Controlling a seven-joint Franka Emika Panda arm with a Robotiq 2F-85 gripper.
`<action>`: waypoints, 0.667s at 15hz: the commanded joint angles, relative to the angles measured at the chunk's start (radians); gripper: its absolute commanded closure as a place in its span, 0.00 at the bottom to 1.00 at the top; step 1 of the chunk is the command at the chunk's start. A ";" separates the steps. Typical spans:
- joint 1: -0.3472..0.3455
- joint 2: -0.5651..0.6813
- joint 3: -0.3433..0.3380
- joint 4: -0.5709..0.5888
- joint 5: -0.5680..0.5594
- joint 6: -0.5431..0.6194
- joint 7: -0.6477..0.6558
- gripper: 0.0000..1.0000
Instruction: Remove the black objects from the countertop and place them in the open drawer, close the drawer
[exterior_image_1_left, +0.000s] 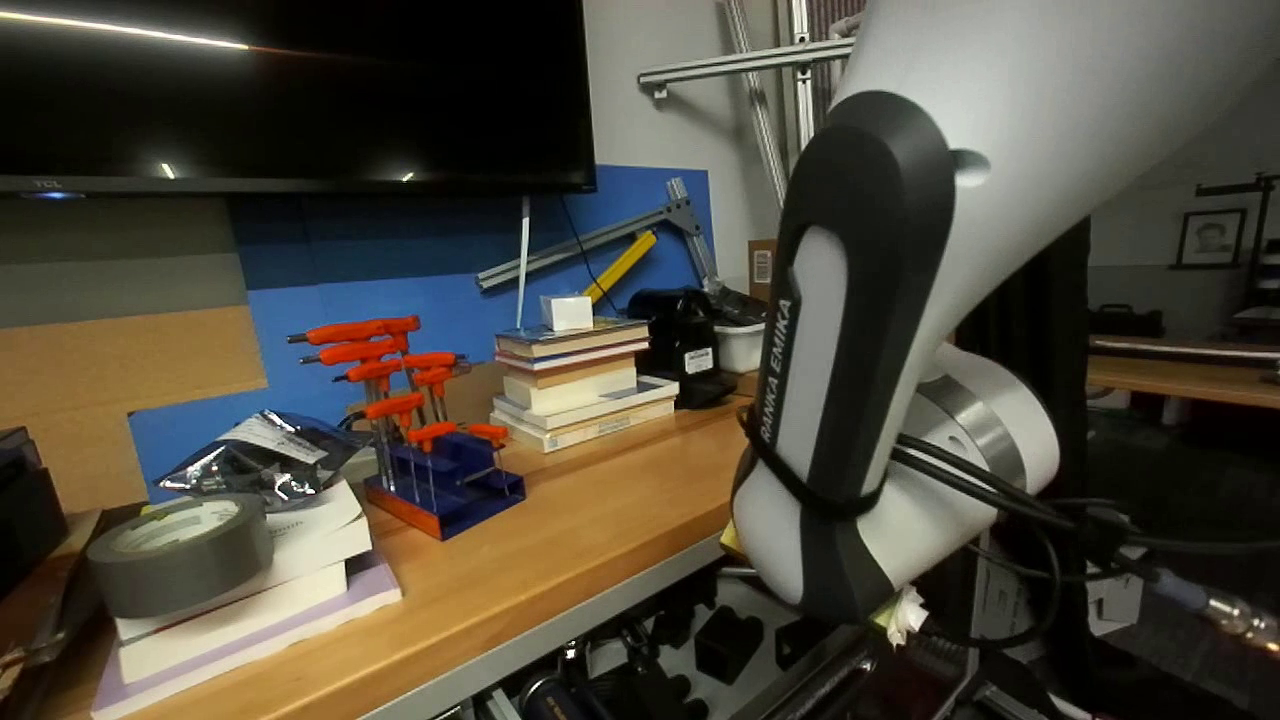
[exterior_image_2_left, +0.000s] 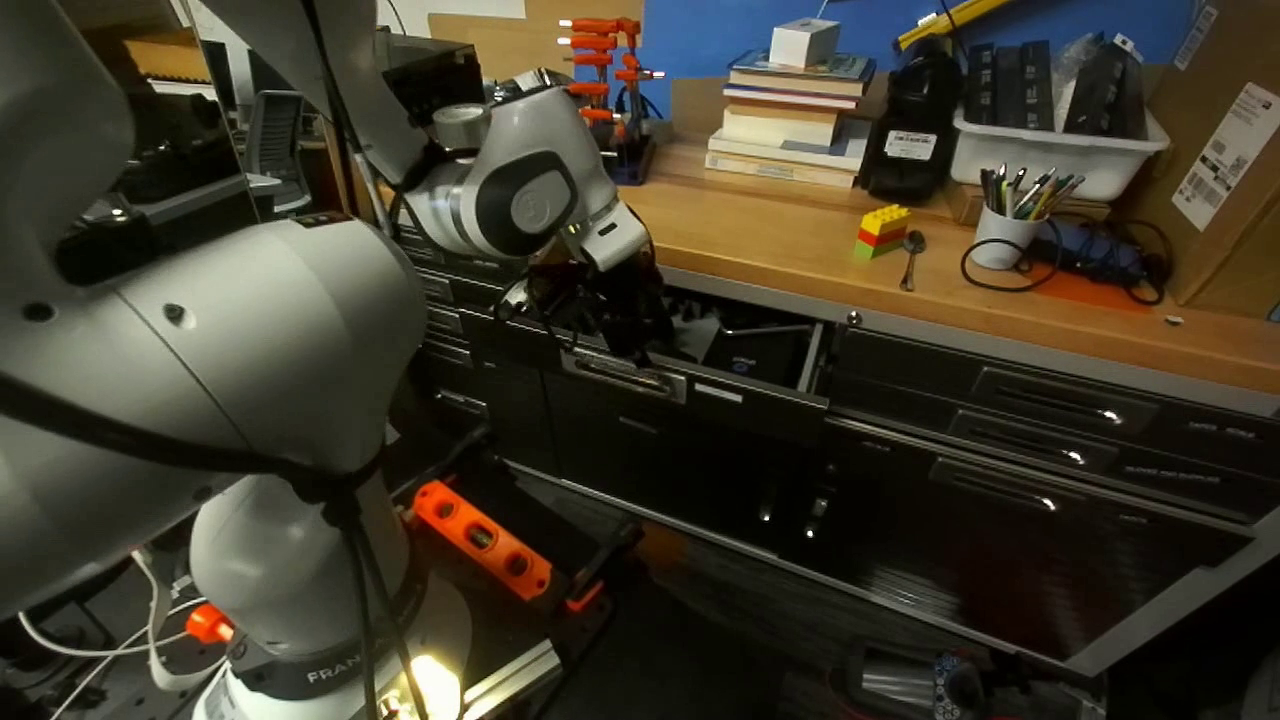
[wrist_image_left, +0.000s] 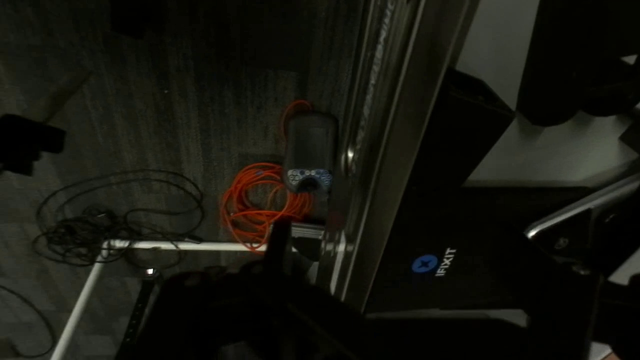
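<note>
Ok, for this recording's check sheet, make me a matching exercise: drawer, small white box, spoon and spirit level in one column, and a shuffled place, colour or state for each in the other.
Things
1. drawer
2. small white box
3. spoon
4. spirit level

Places, colours, states
A. bright orange
B. open, below the countertop
C. lying beside the toy bricks
D. on top of a stack of books

Right pairs: 1-B, 2-D, 3-C, 4-A.
</note>
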 joint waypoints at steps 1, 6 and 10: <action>0.175 0.145 -0.156 0.013 -0.085 -0.212 0.193 0.00; 0.210 0.165 -0.193 0.042 -0.225 -0.537 0.368 0.00; 0.106 0.078 -0.107 0.075 -0.307 -0.734 0.375 0.00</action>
